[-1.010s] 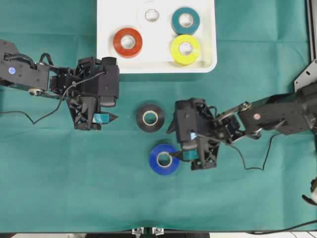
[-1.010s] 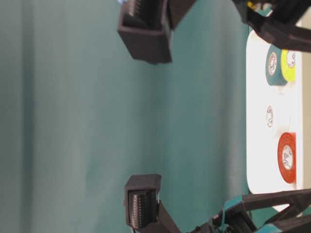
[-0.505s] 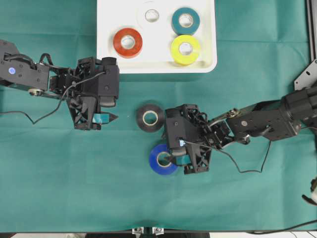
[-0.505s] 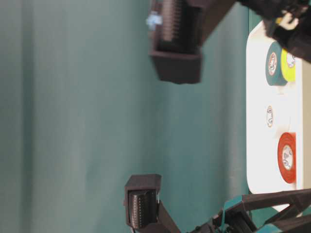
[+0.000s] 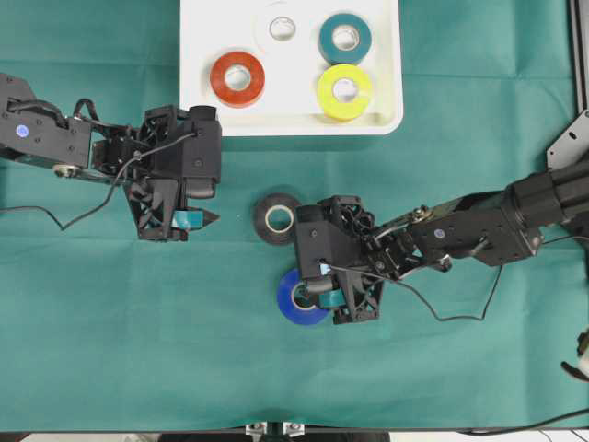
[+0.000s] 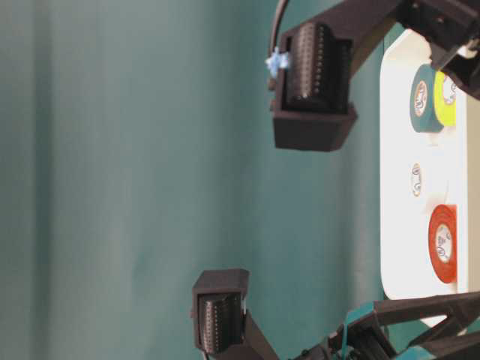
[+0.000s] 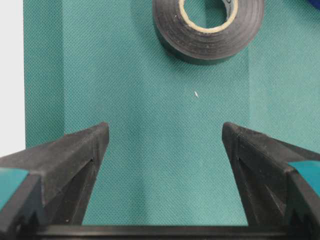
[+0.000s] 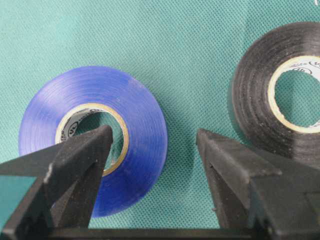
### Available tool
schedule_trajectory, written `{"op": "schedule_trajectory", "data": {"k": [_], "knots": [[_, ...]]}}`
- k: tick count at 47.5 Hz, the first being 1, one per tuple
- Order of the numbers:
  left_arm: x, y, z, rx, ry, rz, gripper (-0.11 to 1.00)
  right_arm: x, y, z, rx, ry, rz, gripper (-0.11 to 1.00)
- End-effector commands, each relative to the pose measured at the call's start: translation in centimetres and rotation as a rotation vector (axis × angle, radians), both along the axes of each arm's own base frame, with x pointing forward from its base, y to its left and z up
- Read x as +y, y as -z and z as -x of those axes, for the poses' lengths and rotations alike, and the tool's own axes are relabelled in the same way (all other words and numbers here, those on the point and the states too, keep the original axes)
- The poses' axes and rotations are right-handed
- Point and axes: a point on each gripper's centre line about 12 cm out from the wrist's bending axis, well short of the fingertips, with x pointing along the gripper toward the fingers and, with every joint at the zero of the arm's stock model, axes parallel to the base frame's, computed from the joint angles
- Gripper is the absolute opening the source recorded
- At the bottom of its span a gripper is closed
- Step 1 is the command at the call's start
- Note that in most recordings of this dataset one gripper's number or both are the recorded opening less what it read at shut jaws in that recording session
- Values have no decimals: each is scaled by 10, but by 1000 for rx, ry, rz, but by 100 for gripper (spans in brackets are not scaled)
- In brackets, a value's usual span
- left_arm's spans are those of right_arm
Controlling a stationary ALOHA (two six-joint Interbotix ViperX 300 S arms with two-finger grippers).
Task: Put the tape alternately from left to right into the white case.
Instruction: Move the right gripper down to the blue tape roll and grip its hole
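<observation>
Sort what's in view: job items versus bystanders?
Job: white plastic tray holding red-orange roll, white roll, teal roll, yellow roll; black roll and blue roll on the cloth.
Bystanders: green cloth, cables.

My right claw (image 5: 316, 293) covering part of the blue roll (image 5: 296, 299) from overhead, black roll (image 7: 209, 26) cropped at my left wrist view's top edge, white roll (image 5: 281, 28) barely distinguishable against the white case (image 5: 386, 92)
</observation>
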Motion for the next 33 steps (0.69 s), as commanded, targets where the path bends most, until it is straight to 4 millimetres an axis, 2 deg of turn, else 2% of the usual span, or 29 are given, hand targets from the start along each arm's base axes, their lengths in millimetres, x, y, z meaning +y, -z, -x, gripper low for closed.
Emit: {"op": "schedule_trajectory", "data": {"k": [1,16,20,23,30,33], "knots": [[-1,-7,1,-24,2,2,75,2,-10,-5,-30,-3,-8,80],[-1,-6,2,-23,0,4,75,0,-11,-7,-34,0,-4,79],[-1,-6,2,-23,0,4,75,1,-12,-9,-41,-2,-7,76],[-1,-6,2,-23,0,4,75,0,-14,-11,-45,0,-8,68],[-1,-6,2,-23,0,4,75,1,-15,-12,-49,-1,-7,29],[-1,-6,2,-21,0,4,75,1,-16,-13,-52,-1,-8,27]]}}
